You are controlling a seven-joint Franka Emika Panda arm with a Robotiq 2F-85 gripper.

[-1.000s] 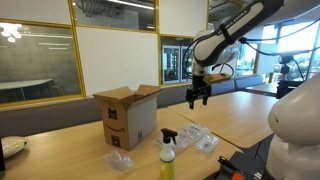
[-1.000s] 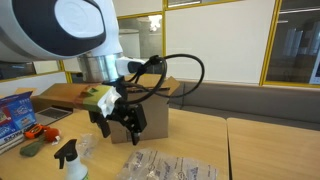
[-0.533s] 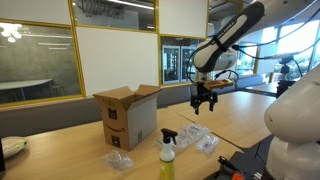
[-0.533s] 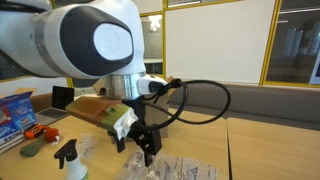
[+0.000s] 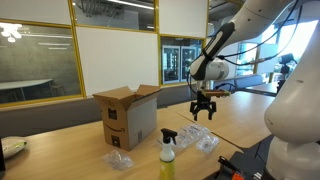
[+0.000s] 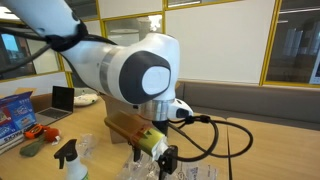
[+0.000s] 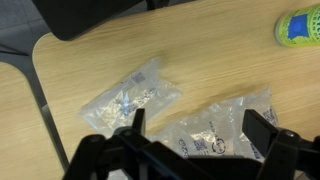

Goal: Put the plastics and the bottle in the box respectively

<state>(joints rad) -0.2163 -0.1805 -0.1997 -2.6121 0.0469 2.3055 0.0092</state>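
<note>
The fingers [image 7: 137,122] stand spread wide and hold nothing; they hang above the wooden surface [image 7: 75,60], clear of the plastics [image 7: 132,100], two see-through crinkled wrappers lying side by side, the second wrapper [image 7: 222,130] showing between the two fingers in the wrist view. The yellow-green bottle [image 5: 167,152] stands upright on the surface just beside the plastics; the cardboard box [image 5: 128,118] stands farther along with its flaps up, and another clear piece [image 5: 119,160] lies in front of it.
</note>
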